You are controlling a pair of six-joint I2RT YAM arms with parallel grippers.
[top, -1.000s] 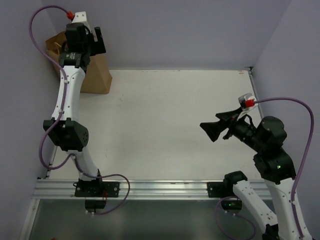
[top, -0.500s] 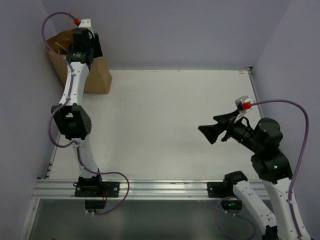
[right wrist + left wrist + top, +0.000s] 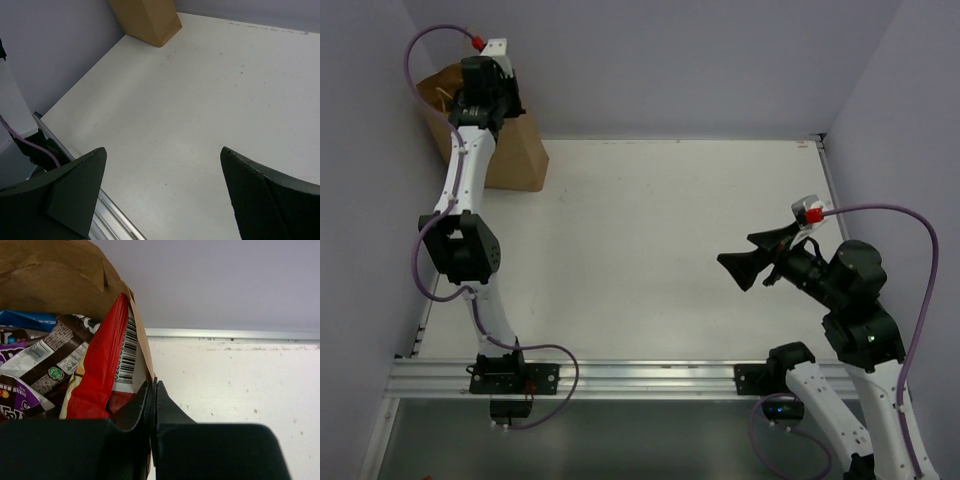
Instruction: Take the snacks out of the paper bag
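The brown paper bag (image 3: pixel 516 156) stands in the table's far left corner, against the wall. My left gripper (image 3: pixel 485 84) is at its top, shut on the right-hand rim of the bag (image 3: pixel 55 275); the paper edge runs down between the closed jaws of the left gripper (image 3: pixel 151 390). Inside the bag are the snacks: a red packet with a barcode (image 3: pixel 102 365) against the rim, a dark brown packet (image 3: pixel 55 357), a blue one (image 3: pixel 25 319) and a purple one (image 3: pixel 12 395). My right gripper (image 3: pixel 740 266) hovers wide open and holding nothing over the right side of the table, fingers spread around the right gripper's midpoint (image 3: pixel 162 150).
Purple walls close in the table (image 3: pixel 650 240) on the left, back and right. An aluminium rail (image 3: pixel 620 378) runs along the near edge. The bag's lower corner (image 3: pixel 147 17) shows at the top of the right wrist view.
My left gripper has closed from open to shut on the bag's rim, and the left arm has moved down at the bag's top. The right arm has barely moved.
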